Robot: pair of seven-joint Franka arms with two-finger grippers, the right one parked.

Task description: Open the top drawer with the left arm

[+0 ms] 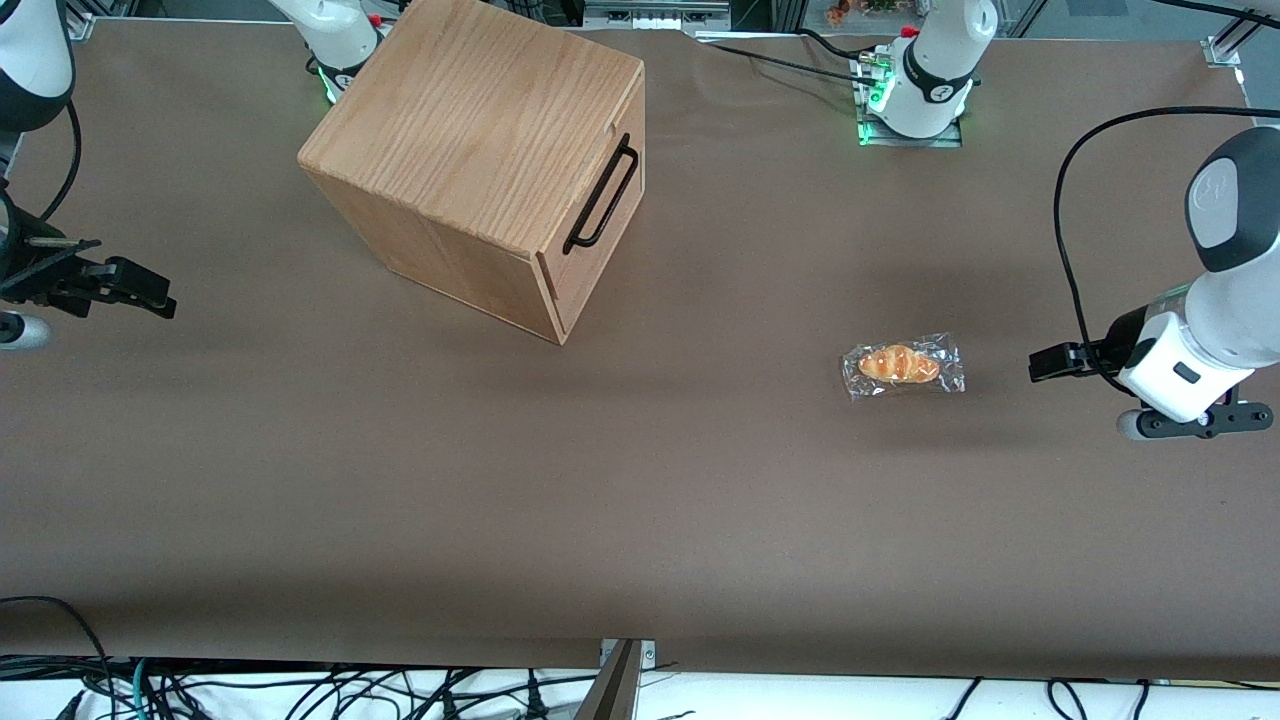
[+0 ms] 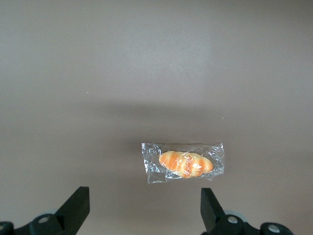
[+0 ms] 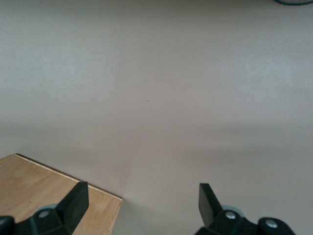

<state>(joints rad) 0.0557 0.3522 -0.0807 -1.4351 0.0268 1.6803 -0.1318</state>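
Gripper point(image 1: 1045, 362) of the left arm point(image 1: 1215, 300) hovers over the table point(image 1: 640, 500) at the working arm's end, fingers point(image 2: 76, 208) spread wide and holding nothing. The top drawer point(image 1: 600, 215), shut, sits in the oak box point(image 1: 480, 160) toward the parked arm's end, well apart. A wrapped bread roll point(image 1: 900, 365) lies near the gripper, between it and the box

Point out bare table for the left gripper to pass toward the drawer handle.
Bare mat lies between the wrapped bread roll and the top drawer, and along the camera-side edge of the table. The left gripper hovers open beside the roll, the only crowded spot.
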